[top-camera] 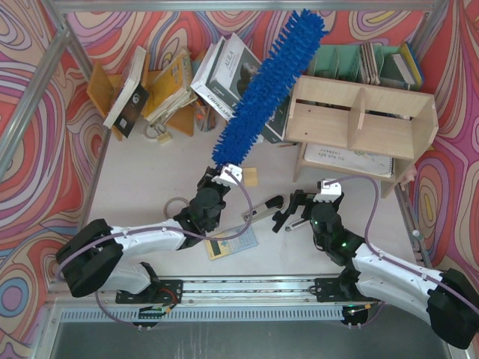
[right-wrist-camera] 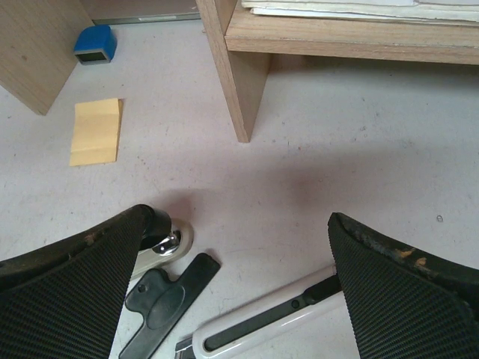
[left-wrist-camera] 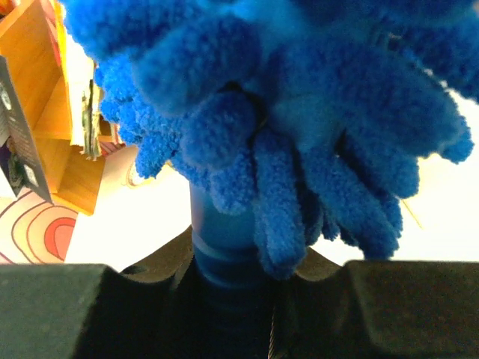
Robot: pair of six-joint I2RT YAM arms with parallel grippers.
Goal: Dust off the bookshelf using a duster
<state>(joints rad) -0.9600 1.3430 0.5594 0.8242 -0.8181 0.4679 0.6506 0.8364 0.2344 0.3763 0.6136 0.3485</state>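
Nearest the bases, the right end effector [top-camera: 294, 212] is held just above the table [top-camera: 150, 172]. Its jaws are spread wide and nothing is between them. A black-and-silver tool [top-camera: 263, 208] lies at its 9 o'clock, untouched.

Slightly farther out, the left end effector [top-camera: 226, 172] is closed firmly on the slim handle [left-wrist-camera: 222, 224] of the duster [top-camera: 273, 82]. The grip is placed right at the root of the head. From there the blue chenille head is carried raised and tilted toward 1 o'clock, with its tip near the far wall.

The bookshelf [top-camera: 333, 96] stands on the table at 2 o'clock from the left end effector. In the top view the head is seen beside the shelf's left end. Contact cannot be confirmed.

The duster is judged to be light, with a soft, yielding pile around a stiffer core. The pile compresses and offers no secure hold, so the duster is to be gripped on the rigid handle only. The smooth plastic may twist under side load; firm closure and light sweeping pressure are advised.
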